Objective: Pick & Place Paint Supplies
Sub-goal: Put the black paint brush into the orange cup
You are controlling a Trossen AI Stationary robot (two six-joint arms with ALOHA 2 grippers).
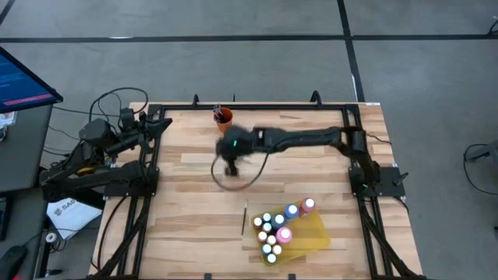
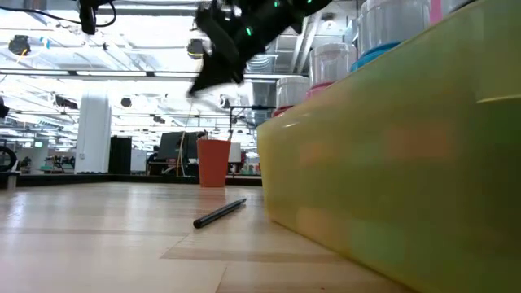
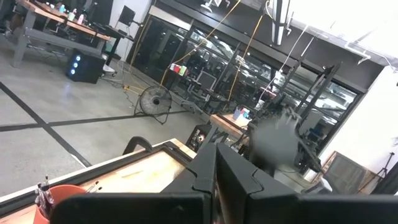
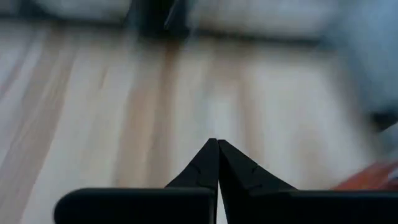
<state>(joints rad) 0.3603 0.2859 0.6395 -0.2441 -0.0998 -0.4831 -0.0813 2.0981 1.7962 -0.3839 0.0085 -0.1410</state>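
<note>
A wooden bench (image 1: 194, 233) fills the view. One loose paintbrush (image 1: 244, 217) lies near the front edge, its long axis running front to back. The right gripper (image 1: 230, 167), pinched shut and empty, hovers nearer the bench's middle; the brush lies frontward of it. The left gripper (image 3: 216, 180), closed, waits at the left edge.

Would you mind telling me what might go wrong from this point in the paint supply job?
The right gripper is shut with nothing between its fingers, so a grasp may have missed. It hangs close to the orange cup, which holds brushes; a careless swing might tip it. One paintbrush lies loose on the table beside the yellow tray of paint bottles, thin and flat, so it may roll or slip when picked. The left gripper waits shut at the table's far left corner.
</note>
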